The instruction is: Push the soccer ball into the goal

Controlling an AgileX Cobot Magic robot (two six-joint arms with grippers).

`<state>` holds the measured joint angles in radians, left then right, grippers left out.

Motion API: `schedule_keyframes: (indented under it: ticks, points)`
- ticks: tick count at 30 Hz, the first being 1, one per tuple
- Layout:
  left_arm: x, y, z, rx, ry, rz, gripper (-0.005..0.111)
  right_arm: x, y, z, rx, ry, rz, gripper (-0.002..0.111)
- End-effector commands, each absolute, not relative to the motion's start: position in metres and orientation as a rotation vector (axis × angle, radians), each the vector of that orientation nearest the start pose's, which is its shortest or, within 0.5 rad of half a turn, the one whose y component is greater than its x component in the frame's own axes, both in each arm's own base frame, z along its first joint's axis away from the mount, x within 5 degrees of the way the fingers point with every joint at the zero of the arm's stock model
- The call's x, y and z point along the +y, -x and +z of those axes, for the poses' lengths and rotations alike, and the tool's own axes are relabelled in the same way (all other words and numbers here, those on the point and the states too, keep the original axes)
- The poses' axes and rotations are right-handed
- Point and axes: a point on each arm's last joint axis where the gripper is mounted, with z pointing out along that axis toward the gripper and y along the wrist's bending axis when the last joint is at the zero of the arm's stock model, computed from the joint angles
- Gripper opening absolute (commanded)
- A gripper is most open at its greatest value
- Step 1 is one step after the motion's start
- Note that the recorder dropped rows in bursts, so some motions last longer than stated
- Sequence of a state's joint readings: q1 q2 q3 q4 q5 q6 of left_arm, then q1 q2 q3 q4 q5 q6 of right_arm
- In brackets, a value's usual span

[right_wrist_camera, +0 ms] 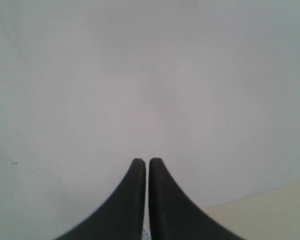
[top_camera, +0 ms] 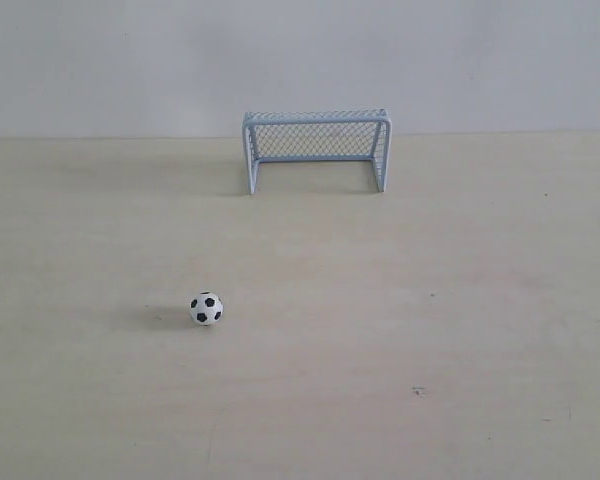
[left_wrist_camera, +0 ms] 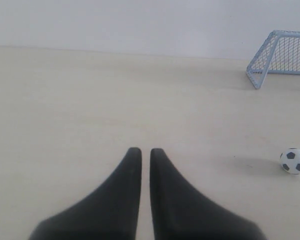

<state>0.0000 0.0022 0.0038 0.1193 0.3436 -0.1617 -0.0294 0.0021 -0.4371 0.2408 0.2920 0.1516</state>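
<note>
The soccer ball (top_camera: 206,308), white with black patches, rests on the pale table left of centre. The goal (top_camera: 317,148), pale blue tube frame with mesh netting, stands at the table's far edge, its mouth facing the front. No arm shows in the exterior view. In the left wrist view my left gripper (left_wrist_camera: 145,151) is shut and holds nothing; the soccer ball (left_wrist_camera: 294,161) lies well off to one side of it and the goal (left_wrist_camera: 280,56) stands farther off. My right gripper (right_wrist_camera: 147,161) is shut, empty, facing the white wall.
A pale wooden table (top_camera: 400,330) spreads across the scene, ending at a white wall (top_camera: 100,60) behind the goal. A small dark speck (top_camera: 418,391) marks the surface at the front right. A strip of table (right_wrist_camera: 270,215) shows in the right wrist view.
</note>
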Motion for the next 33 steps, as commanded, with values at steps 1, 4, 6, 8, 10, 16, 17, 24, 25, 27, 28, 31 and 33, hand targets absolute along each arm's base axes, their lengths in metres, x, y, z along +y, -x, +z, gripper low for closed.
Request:
schedule_keyframes:
  ticks: [1,4,6,8,10,16,17,24,25,27,28,31,33]
  points:
    - [0.004,-0.054,0.183,1.819,0.077,0.002,0.006,0.006,-0.006,0.339,1.258,-0.206,0.358,0.0]
    - [0.004,-0.054,0.183,1.819,0.077,0.002,0.006,0.01,-0.007,0.353,1.299,-0.073,0.246,0.0]
    - [0.004,-0.054,0.183,1.819,0.077,0.002,0.006,0.017,-0.017,0.365,1.402,0.029,0.249,0.0]
    - [0.004,-0.054,0.183,1.819,0.077,0.002,0.006,0.028,-0.03,0.38,1.499,0.192,0.262,0.0]
    - [0.004,-0.054,0.183,1.819,0.077,0.002,0.006,0.036,-0.042,0.398,1.563,0.303,0.315,0.0]
    - [0.004,-0.054,0.183,1.819,0.077,0.002,0.006,0.047,-0.096,0.428,1.784,0.469,0.446,0.0]
    - [0.004,-0.054,0.183,1.819,0.077,0.002,0.006,0.05,-0.106,0.429,1.818,0.49,0.492,0.0]
    - [0.004,-0.054,0.183,1.819,0.077,0.002,0.006,0.065,-0.169,0.412,1.893,0.688,0.746,0.0]
    - [0.004,-0.054,0.183,1.819,0.077,0.002,0.006,0.065,-0.174,0.409,1.905,0.696,0.742,0.0]
    - [0.004,-0.054,0.183,1.819,0.077,0.002,0.006,0.069,-0.189,0.395,1.971,0.733,0.727,0.0]
    - [0.004,-0.054,0.183,1.819,0.077,0.002,0.006,0.072,-0.197,0.388,2.004,0.76,0.716,0.0]
    - [0.004,-0.054,0.183,1.819,0.077,0.002,0.006,0.09,-0.215,0.364,2.112,0.836,0.657,0.0]
    - [0.004,-0.054,0.183,1.819,0.077,0.002,0.006,0.107,-0.225,0.349,2.156,0.883,0.584,0.0]
